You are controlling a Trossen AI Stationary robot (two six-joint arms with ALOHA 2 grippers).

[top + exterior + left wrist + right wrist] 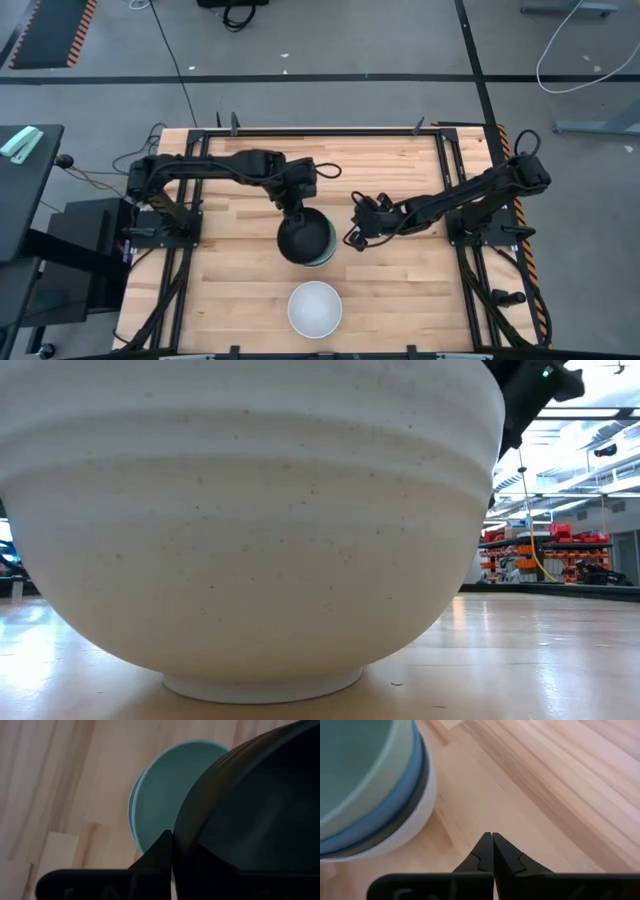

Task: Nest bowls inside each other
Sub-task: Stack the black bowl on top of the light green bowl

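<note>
The left gripper (297,215) pinches the rim of a black bowl (305,238) over the stack (375,795) at the table's middle. The right gripper (356,236), closed and empty, waits beside it. One white bowl (315,308), nearer, remains to nest.

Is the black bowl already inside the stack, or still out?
Still out: the black bowl hangs tilted over the mint bowl, with the left gripper at its rim.
</note>
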